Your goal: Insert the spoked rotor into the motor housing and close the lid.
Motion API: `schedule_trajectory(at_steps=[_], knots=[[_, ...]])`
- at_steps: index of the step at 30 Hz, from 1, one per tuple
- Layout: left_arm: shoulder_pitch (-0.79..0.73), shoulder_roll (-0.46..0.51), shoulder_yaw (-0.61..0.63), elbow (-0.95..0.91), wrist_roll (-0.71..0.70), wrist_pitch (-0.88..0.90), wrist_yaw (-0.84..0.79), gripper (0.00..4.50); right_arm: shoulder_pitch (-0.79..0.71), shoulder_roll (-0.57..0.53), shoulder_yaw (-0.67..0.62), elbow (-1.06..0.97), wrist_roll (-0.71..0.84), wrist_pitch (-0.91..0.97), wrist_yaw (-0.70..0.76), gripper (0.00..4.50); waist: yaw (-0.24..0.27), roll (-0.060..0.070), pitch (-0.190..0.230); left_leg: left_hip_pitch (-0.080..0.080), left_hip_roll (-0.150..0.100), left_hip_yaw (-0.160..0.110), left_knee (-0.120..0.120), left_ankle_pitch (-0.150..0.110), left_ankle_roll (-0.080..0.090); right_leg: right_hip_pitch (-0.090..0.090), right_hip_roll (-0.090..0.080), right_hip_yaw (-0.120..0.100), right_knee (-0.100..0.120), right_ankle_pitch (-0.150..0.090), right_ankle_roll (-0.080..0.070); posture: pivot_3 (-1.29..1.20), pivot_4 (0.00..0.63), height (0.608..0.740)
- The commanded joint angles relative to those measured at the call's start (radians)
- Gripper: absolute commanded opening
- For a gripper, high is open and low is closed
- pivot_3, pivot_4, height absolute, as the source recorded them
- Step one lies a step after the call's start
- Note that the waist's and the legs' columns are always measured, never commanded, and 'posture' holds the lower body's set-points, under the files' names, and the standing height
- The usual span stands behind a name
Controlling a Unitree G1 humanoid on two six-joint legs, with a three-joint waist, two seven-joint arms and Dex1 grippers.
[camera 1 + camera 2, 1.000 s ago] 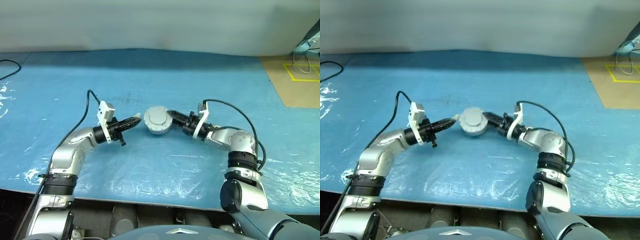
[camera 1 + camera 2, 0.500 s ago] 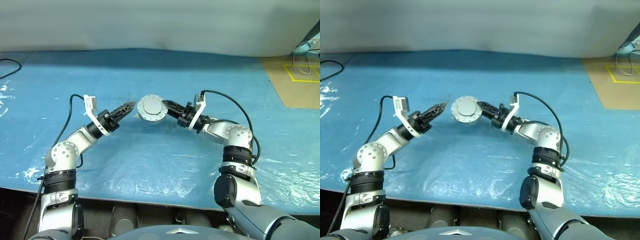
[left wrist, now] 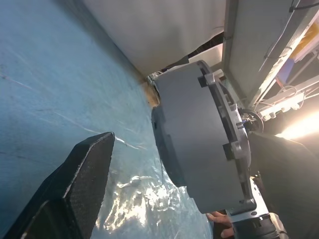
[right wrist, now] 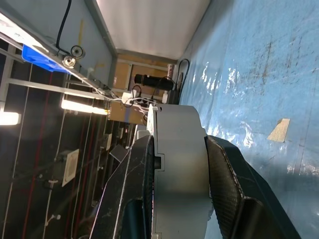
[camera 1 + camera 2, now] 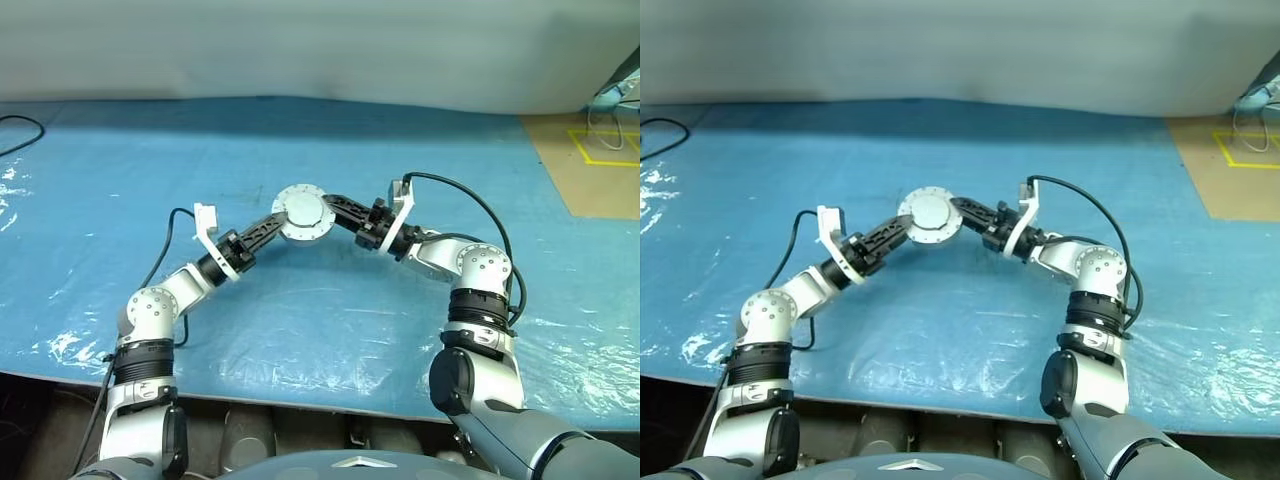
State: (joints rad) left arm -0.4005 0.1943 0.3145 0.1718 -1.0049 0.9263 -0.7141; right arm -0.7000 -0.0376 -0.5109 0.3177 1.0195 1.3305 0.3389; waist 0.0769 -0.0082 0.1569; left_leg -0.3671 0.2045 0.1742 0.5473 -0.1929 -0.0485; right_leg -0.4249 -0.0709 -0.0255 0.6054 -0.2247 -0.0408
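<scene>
Housing — short round silver-grey metal puck, the motor housing (image 5: 303, 214) — hung above the blue plastic-covered table (image 5: 330, 330), clamped across its thickness by the right gripper (image 4: 175, 164), flat face toward the head camera. Left gripper (image 5: 272, 224) stood with jaws spread, empty, just beside the puck's left rim; the puck lay directly ahead of it. Its second finger was cut off in the left wrist view. Copper windings, rotor and lid could not be made out — whether the puck was already closed could not be told.

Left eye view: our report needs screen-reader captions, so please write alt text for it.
The right end effector holds a round silver motor housing above a blue plastic-covered table. The left end effector, open, reaches toward its other side.
</scene>
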Motion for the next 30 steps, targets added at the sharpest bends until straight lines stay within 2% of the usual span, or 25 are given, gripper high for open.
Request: schedule_trajectory(at_steps=[1, 14, 17, 20, 22, 25, 30], knots=[[-0.029, -0.030, -0.007, -0.021, -0.035, 0.012, 0.011, 4.49, -0.034, 0.006, 0.008, -0.046, 0.059, -0.002, 0.019, 1.24, 0.000, 0.000, 0.000, 0.000, 0.000, 0.000, 0.000, 0.000, 0.000, 0.000, 0.000, 0.000, 0.000, 0.000, 0.000, 0.00, 0.150, 0.740], [-0.056, -0.092, -0.022, 0.039, -0.012, 0.012, 0.055, 4.49, -0.032, 0.001, 0.030, -0.040, 0.053, -0.013, 0.014, 1.24, 0.000, -0.001, 0.000, 0.000, 0.000, -0.001, 0.002, 0.000, 0.000, 0.000, 0.000, 0.000, 0.001, 0.000, 0.000, 0.00, 0.150, 0.740], [-0.050, -0.101, -0.005, 0.032, -0.044, 0.030, 0.055, 3.89, -0.031, -0.001, 0.034, -0.040, 0.053, -0.013, 0.016, 1.24, 0.000, -0.001, 0.000, 0.000, 0.000, -0.001, 0.003, 0.000, 0.000, 0.000, 0.000, 0.000, 0.001, 0.000, 0.001, 0.00, 0.150, 0.740], [-0.058, -0.106, 0.007, 0.045, -0.028, 0.010, 0.107, 2.92, -0.029, -0.002, 0.039, -0.039, 0.054, -0.016, 0.016, 1.24, 0.000, -0.001, 0.000, -0.001, 0.000, -0.001, 0.003, 0.000, 0.000, 0.001, 0.000, 0.000, 0.001, 0.000, 0.001, 0.00, 0.150, 0.740], [-0.057, -0.104, 0.008, 0.051, -0.032, 0.014, 0.105, 2.92, -0.028, -0.001, 0.042, -0.037, 0.054, -0.019, 0.016, 1.24, 0.000, -0.001, 0.000, -0.001, 0.000, -0.001, 0.004, 0.000, 0.000, 0.001, 0.000, 0.000, 0.002, 0.001, 0.001, 0.00, 0.150, 0.740], [-0.035, -0.110, 0.033, 0.016, -0.112, 0.054, 0.074, 2.68, -0.028, -0.001, 0.046, -0.035, 0.053, -0.021, 0.017, 1.24, -0.002, -0.001, 0.000, -0.001, 0.000, -0.001, 0.005, 0.000, 0.000, 0.001, 0.000, 0.000, 0.002, 0.001, 0.001, 0.00, 0.150, 0.740], [-0.047, -0.116, 0.048, 0.036, -0.108, 0.047, 0.159, 2.63, -0.023, -0.001, 0.061, -0.050, 0.044, -0.040, 0.022, 1.24, 0.000, -0.001, 0.000, -0.001, 0.000, -0.002, 0.006, 0.000, 0.000, 0.001, 0.000, 0.000, 0.002, 0.001, 0.001, 0.00, 0.150, 0.740]])
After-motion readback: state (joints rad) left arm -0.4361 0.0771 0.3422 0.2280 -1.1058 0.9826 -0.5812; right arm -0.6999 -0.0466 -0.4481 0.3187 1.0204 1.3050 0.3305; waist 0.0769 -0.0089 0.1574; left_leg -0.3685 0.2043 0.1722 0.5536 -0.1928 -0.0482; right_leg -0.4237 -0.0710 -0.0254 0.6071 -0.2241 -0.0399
